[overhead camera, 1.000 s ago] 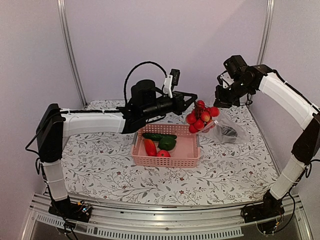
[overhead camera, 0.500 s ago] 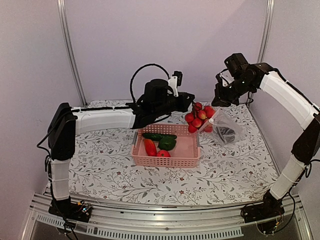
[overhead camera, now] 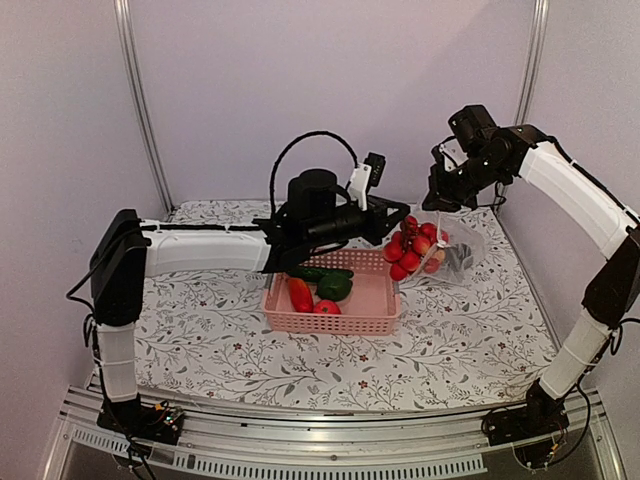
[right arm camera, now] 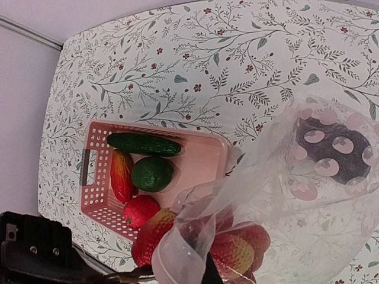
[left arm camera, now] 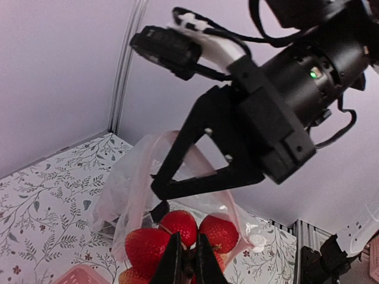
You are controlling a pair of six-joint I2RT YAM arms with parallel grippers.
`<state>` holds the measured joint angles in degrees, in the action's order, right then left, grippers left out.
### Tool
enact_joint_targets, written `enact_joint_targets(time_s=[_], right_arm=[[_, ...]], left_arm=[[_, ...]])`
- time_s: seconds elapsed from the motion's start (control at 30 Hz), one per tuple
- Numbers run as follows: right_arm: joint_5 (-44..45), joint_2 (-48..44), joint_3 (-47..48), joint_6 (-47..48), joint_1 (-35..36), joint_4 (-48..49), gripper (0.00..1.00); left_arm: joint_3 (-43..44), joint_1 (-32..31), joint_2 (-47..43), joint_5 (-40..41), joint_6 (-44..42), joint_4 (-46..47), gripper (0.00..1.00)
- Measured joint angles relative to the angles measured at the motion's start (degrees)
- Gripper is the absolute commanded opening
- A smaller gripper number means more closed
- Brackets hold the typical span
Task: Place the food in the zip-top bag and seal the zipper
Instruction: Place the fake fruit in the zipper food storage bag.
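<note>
My left gripper (overhead camera: 398, 222) (left arm camera: 185, 253) is shut on the stem of a cluster of small red fruits (overhead camera: 413, 247) (left arm camera: 178, 227) (right arm camera: 237, 244). The cluster hangs at the open mouth of the clear zip-top bag (overhead camera: 463, 250) (left arm camera: 127, 177) (right arm camera: 308, 183), partly behind its plastic. My right gripper (overhead camera: 441, 200) (right arm camera: 205, 270) is shut on the bag's upper edge and holds it raised. The zipper's whitish end (left arm camera: 258, 240) shows beside the fruits. A dark patch is printed on the bag.
The pink basket (overhead camera: 330, 323) (right arm camera: 220, 145) stands left of the bag, under my left forearm. It holds a cucumber (overhead camera: 320, 272) (right arm camera: 144, 144), a green pepper (overhead camera: 335, 288) (right arm camera: 152, 173) and two red-orange pieces (overhead camera: 299, 294) (right arm camera: 121, 175). Walls close the back and both sides.
My left arm has carried the cluster of red fruits to the right and into the bag's mouth. The right arm has held the bag's edge up almost still.
</note>
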<state>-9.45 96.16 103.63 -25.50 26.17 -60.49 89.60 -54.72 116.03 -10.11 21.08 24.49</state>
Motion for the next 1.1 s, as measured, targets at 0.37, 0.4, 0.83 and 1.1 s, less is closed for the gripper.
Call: enact_joint_targets(time_s=[0.37, 0.4, 0.83, 1.1], right_arm=[[-0.3, 1.3, 0.7, -0.2, 0.0, 0.1, 0.00], [-0.5, 1.3, 0.7, -0.2, 0.0, 0.2, 0.00], [-6.1, 1.0, 0.5, -0.2, 0.0, 1.7, 0.00], [-6.2, 0.0, 0.1, -0.5, -0.2, 2.2, 0.00]], left_arm=[[-0.2, -4.2, -3.9, 1.5, -10.8, -0.2, 0.00], [-0.2, -4.1, -3.8, 1.5, -10.8, -0.2, 0.00], [4.6, -2.6, 3.7, 9.3, -3.8, -0.2, 0.00], [7.4, 0.6, 4.5, 10.4, 8.4, 1.8, 0.38]])
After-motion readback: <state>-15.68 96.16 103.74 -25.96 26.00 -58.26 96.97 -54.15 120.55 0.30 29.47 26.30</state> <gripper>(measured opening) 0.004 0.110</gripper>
